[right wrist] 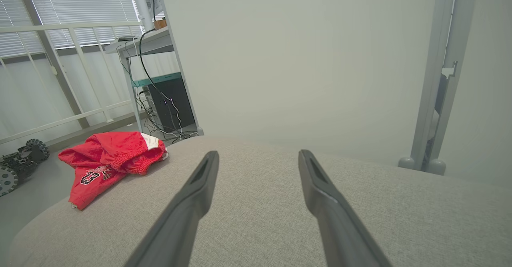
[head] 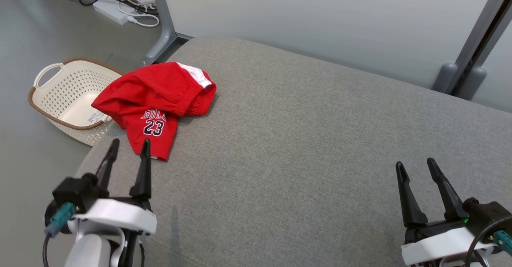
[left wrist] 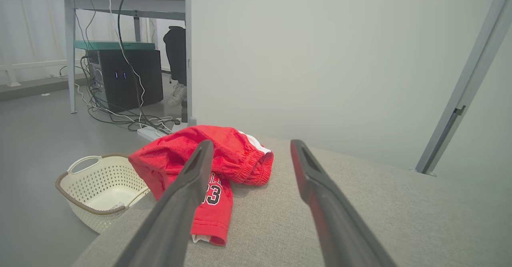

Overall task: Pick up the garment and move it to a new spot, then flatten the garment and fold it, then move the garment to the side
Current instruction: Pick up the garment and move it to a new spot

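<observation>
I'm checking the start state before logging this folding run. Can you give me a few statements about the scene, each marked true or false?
1. The red garment lies crumpled on the grey cushion. True.
2. The left gripper is shut on the garment. False: its jaws are open and hold nothing.
3. A cream basket stands on the floor beside the cushion. True.
4. The right gripper is nearer the garment than the left gripper. False: the left gripper is nearer; the right gripper is far across the cushion.
5. The garment is printed with the number 23. True.
</observation>
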